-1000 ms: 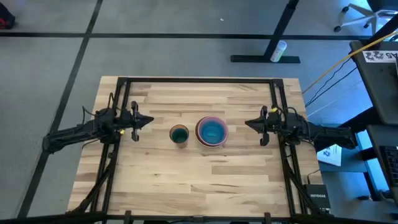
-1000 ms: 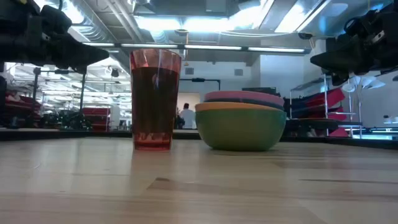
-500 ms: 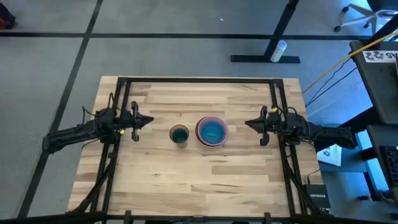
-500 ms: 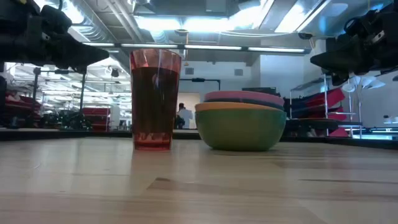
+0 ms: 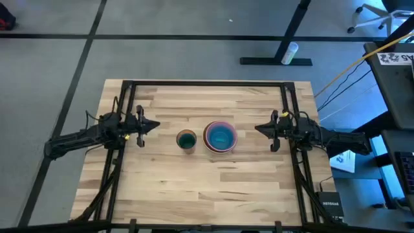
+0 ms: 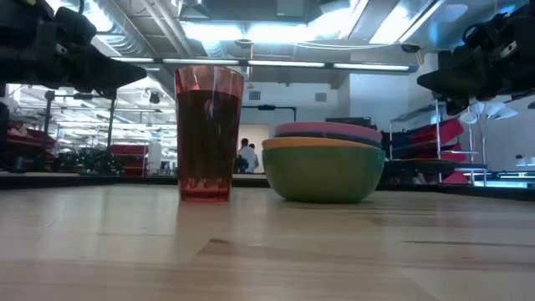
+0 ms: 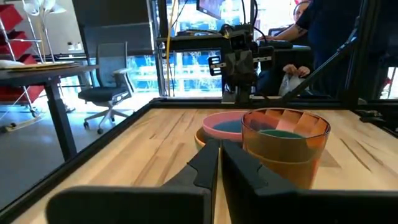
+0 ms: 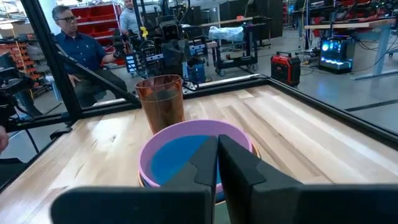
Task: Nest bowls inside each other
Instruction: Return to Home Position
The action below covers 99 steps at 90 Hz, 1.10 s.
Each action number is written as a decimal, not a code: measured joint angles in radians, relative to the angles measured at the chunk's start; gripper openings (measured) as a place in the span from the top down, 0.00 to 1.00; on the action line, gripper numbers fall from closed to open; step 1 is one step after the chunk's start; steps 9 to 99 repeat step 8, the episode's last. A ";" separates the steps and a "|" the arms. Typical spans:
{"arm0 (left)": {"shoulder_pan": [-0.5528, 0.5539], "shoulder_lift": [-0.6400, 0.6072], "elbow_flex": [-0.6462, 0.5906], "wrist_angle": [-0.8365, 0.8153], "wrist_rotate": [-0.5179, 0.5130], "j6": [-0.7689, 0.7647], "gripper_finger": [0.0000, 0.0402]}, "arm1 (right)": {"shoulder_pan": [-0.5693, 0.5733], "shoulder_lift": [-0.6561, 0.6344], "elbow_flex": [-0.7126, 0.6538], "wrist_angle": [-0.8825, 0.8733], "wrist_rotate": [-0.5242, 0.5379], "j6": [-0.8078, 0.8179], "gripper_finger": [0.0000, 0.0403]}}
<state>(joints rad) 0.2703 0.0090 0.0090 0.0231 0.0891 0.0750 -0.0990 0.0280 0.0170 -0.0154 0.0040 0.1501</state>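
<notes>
The bowls (image 5: pixel 220 136) stand nested in one stack at the table's middle. From the outside in they are a green bowl (image 6: pixel 323 173), an orange rim, a dark band, a pink bowl (image 8: pixel 186 144) and a bright blue inside (image 8: pixel 177 157). The stack rests on the green bowl's base. Just to its left stands a see-through orange-red cup (image 6: pixel 207 134), upright, with something dark green inside (image 7: pixel 280 132). My left gripper (image 5: pixel 155 125) hovers shut left of the cup. My right gripper (image 5: pixel 257 129) hovers shut right of the stack. Both point level at the middle.
A black frame rail (image 5: pixel 207 83) runs around the tabletop's far and side edges. Bare wood lies in front of and behind the stack. People sit beyond the table's sides (image 8: pixel 71 43) (image 7: pixel 311 37).
</notes>
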 joint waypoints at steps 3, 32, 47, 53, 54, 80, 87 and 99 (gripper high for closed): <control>0.000 0.000 0.000 0.000 0.000 0.000 1.00 | 0.000 0.000 0.000 0.000 0.000 0.000 1.00; 0.000 0.000 0.000 0.000 0.000 0.000 1.00 | 0.000 0.000 0.000 0.000 0.000 0.000 1.00; 0.000 0.000 0.000 0.000 0.000 0.000 1.00 | 0.000 0.000 0.000 0.000 0.000 0.000 1.00; 0.000 0.000 0.000 0.000 0.000 0.000 1.00 | 0.000 0.000 0.000 0.000 0.000 0.000 1.00; 0.000 0.000 0.000 0.000 0.000 0.000 1.00 | 0.000 0.000 0.000 0.000 0.000 0.000 1.00; 0.000 0.000 0.000 0.000 0.000 0.000 1.00 | 0.000 0.000 0.000 0.000 0.000 0.000 1.00; 0.000 0.000 0.000 0.000 0.000 0.000 1.00 | 0.000 0.000 0.000 0.000 0.000 0.000 1.00; 0.000 0.000 0.000 0.000 0.000 0.000 1.00 | 0.000 0.000 0.000 0.000 0.000 0.000 1.00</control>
